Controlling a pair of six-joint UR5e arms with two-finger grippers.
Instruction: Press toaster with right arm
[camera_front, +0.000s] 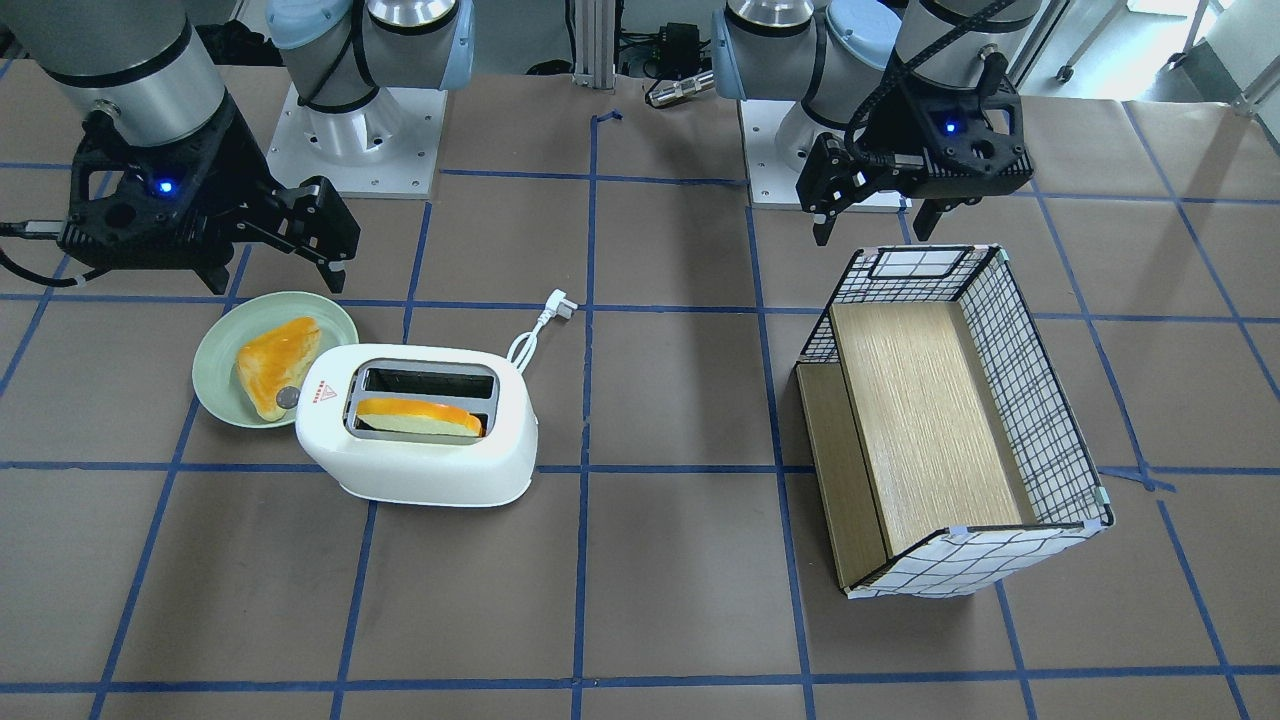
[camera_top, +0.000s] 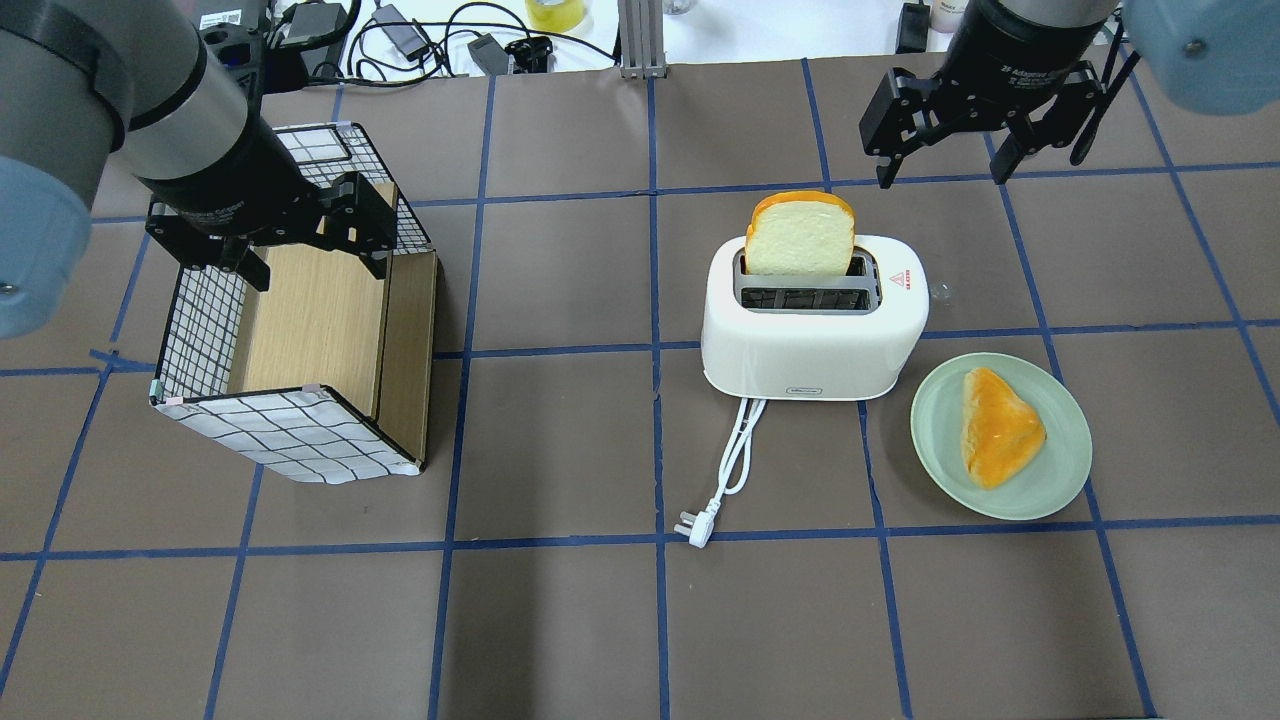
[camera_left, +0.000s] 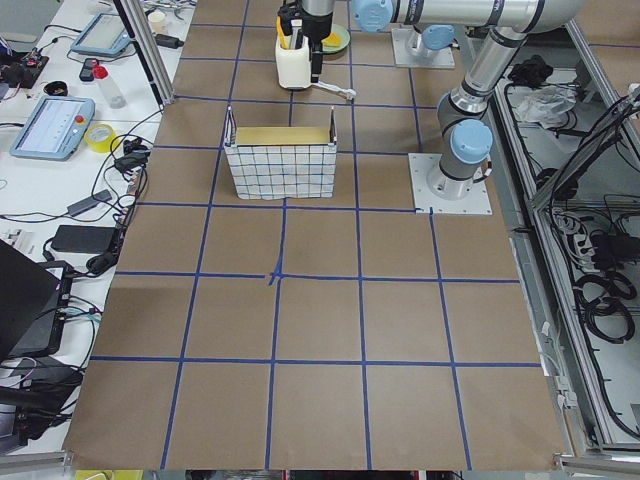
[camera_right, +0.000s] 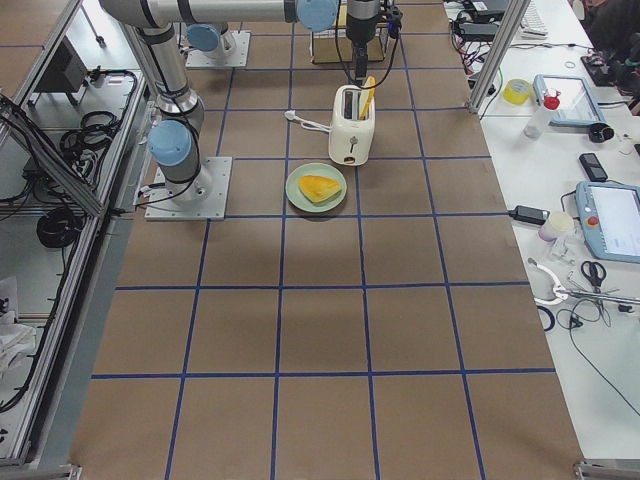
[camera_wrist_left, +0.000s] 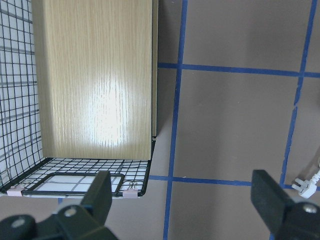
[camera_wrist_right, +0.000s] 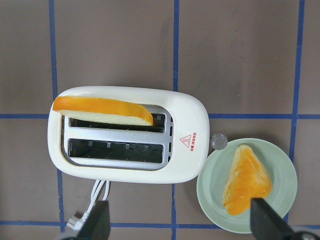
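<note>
Brown counter (camera_top: 600, 620), blue tape grid. On it: white toaster (camera_top: 812, 320), green plate (camera_top: 1070, 450) just beside its knob end, grid-patterned box (camera_top: 290, 440) well apart toward robot's left. Toaster's plug (camera_top: 697, 528) lies flat on the counter.

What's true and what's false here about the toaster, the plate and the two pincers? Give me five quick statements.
1. A slice of bread stands in one slot of the toaster. True.
2. The green plate is empty. False: a piece of toast lies on it.
3. The right pincer is shut on the toaster. False: it is open and not touching it.
4. The toaster's plug lies loose on the table. True.
5. The left pincer hangs open over the grid-patterned box. True.
</note>
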